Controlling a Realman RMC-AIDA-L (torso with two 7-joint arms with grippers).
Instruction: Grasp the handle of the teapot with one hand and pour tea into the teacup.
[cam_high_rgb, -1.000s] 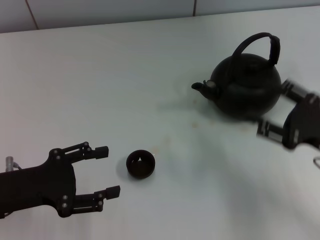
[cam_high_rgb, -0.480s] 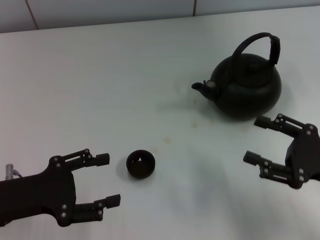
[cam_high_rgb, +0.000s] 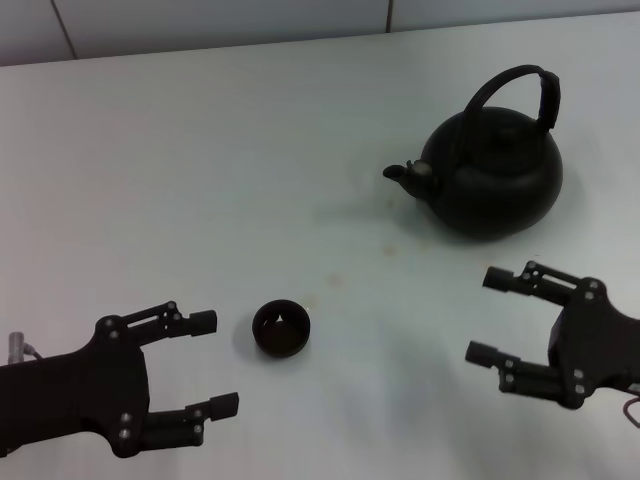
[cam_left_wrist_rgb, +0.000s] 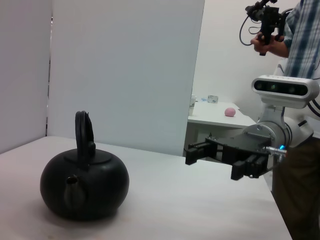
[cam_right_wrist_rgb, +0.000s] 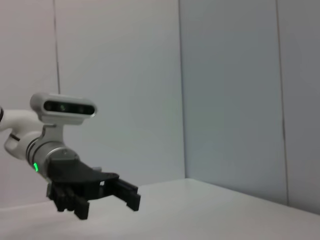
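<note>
The small round black handleless teacup (cam_high_rgb: 281, 329) is sitting on the white desk (cam_high_rgb: 230, 180), its inside looking dark. The large round matte-black teapot (cam_high_rgb: 490, 172) is standing lidded and well apart. The left pincer (cam_high_rgb: 212, 362) and right pincer (cam_high_rgb: 489, 315) are both hovering wide, holding nothing.

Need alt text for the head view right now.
Both claws hang open and empty over the white table: the left claw beside the teacup, the right claw in front of the untouched teapot.

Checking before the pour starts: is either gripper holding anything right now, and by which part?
Nothing is held. The left gripper and right gripper are both open, clear of the teacup and teapot.
</note>
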